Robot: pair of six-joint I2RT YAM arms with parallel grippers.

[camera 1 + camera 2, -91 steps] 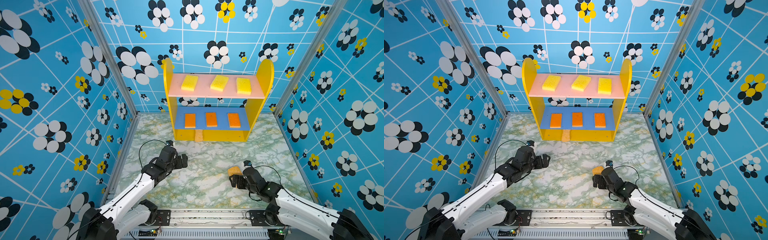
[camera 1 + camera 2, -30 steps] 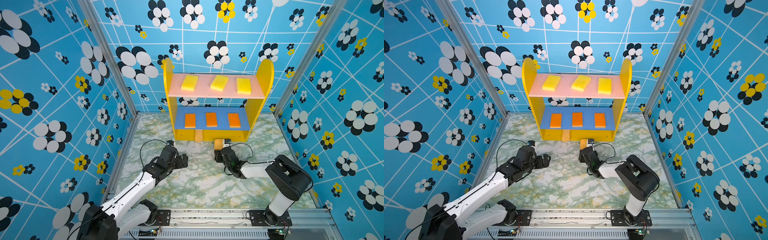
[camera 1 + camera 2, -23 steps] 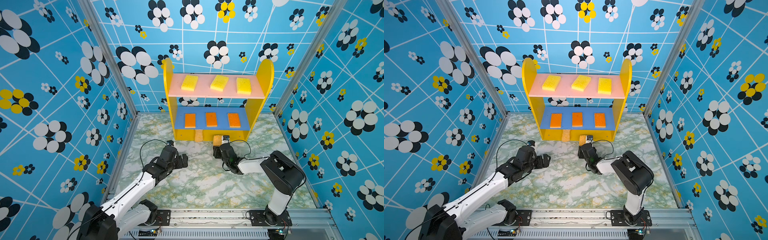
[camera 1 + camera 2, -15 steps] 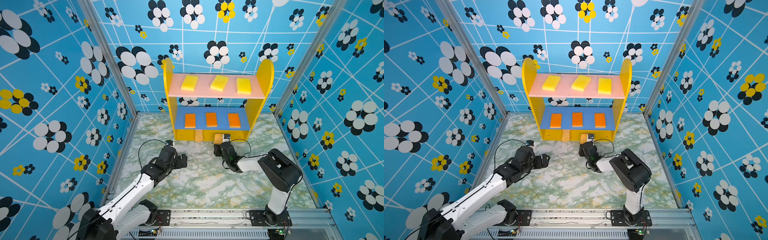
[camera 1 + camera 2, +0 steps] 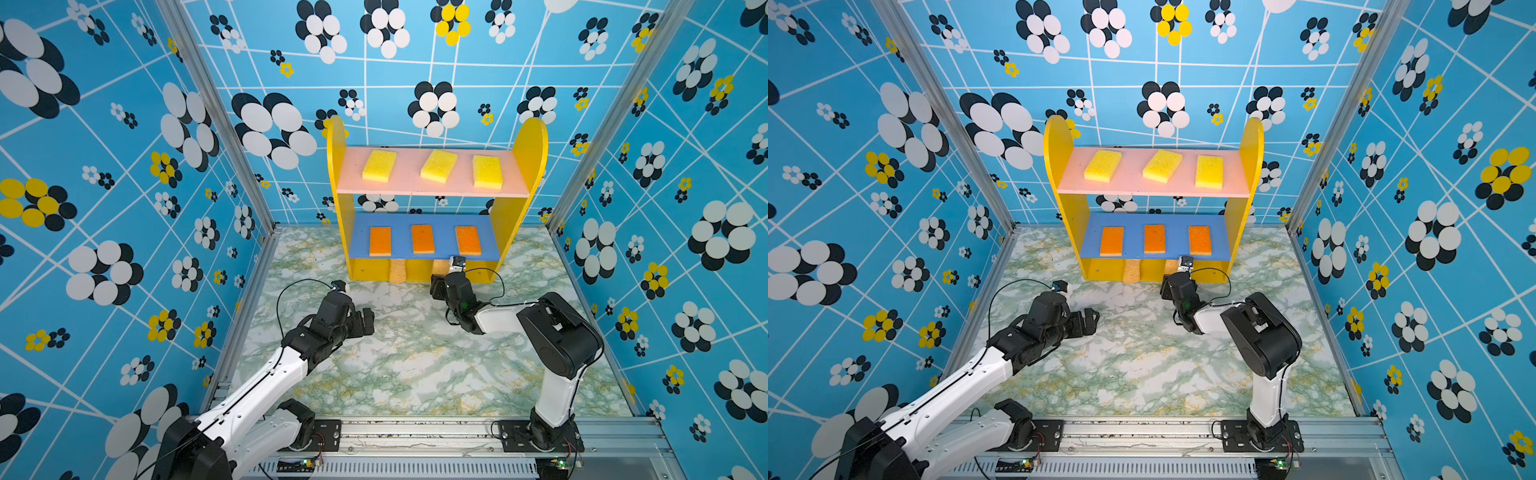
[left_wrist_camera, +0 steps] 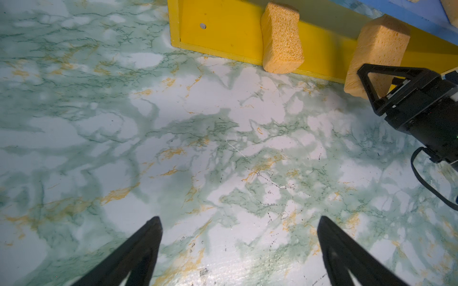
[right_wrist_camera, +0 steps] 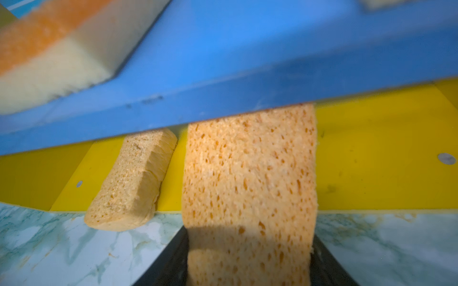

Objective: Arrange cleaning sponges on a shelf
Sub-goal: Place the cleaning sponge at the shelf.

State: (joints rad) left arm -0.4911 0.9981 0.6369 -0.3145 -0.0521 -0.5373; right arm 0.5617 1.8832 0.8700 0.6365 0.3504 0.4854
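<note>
Tan sponge (image 7: pixel 250 188) is clamped in the right gripper (image 7: pixel 247 260), its far end tucked beneath the blue board (image 7: pixel 247 74) against the yellow base front (image 7: pixel 371 161). Left gripper (image 6: pixel 239 247) is spread, empty. If released tilted, toppling onto the neighbouring tan sponge (image 7: pixel 131 183) is judged likely.

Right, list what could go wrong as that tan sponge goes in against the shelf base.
1. The held tan sponge has its top end right under the blue board; it could catch on that edge and be squashed or jammed.
2. The right gripper grips only its lower end, so once let go it may tip.
3. The leaning sponge stands close beside it; a sideways nudge could topple it.
</note>
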